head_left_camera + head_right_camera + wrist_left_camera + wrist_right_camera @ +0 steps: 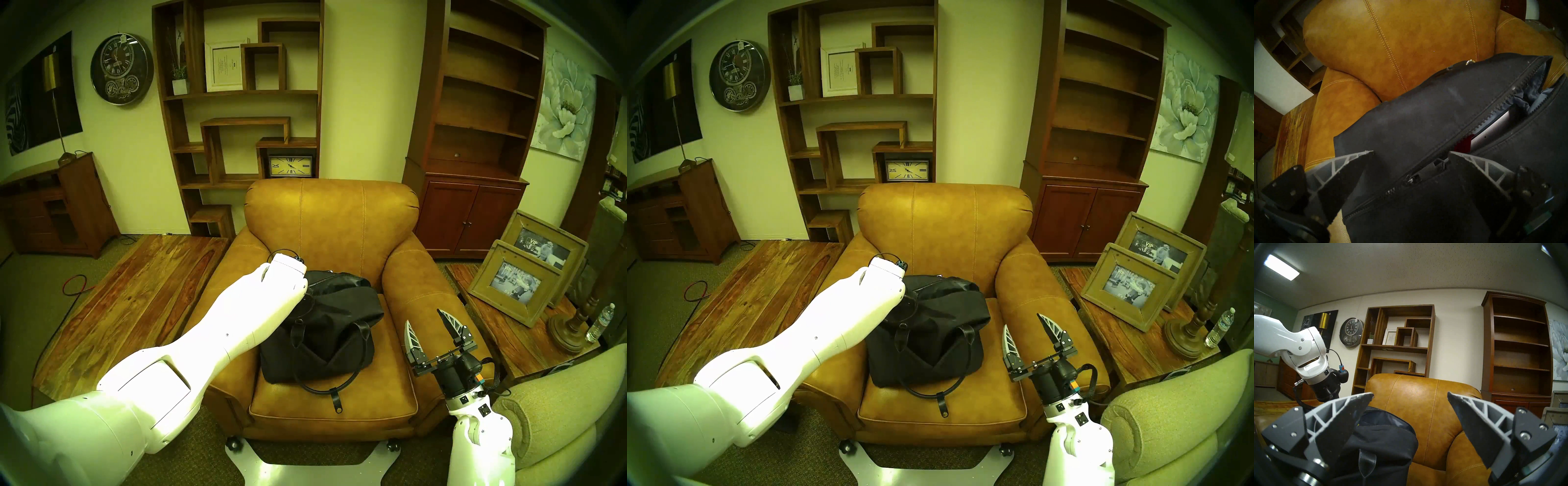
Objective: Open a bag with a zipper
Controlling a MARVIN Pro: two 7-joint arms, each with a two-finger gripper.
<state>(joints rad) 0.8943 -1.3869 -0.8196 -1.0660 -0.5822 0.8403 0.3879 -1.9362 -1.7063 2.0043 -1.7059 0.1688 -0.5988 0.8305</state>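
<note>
I have the bag (325, 325) sitting on the seat cushion of the tan leather armchair (332, 217), slumped toward the chair's back, with one looped handle (325, 387) spilling forward onto the cushion.

My left gripper (1411, 153) is right down over the bag's top, its two fingers spread wide on either side of the zipper (1480, 122), holding nothing. From the left wrist camera the zipper is parted along the stretch beyond the fingers: the two rows of teeth stand apart, with a grey lining, a smooth silvery edge and a small red patch (1463, 144) showing in the gap. The stretch nearer the camera is still joined. The metal pull (1439, 163) lies between the fingertips, just beside the right-hand one; I can't tell from this angle whether that fingertip touches it. In the head views the left forearm hides the gripper itself.

My right gripper (429, 327) hangs over the chair's right armrest, well apart from the bag, fingers pointing up and away from me, spread wide with nothing between them.
</note>
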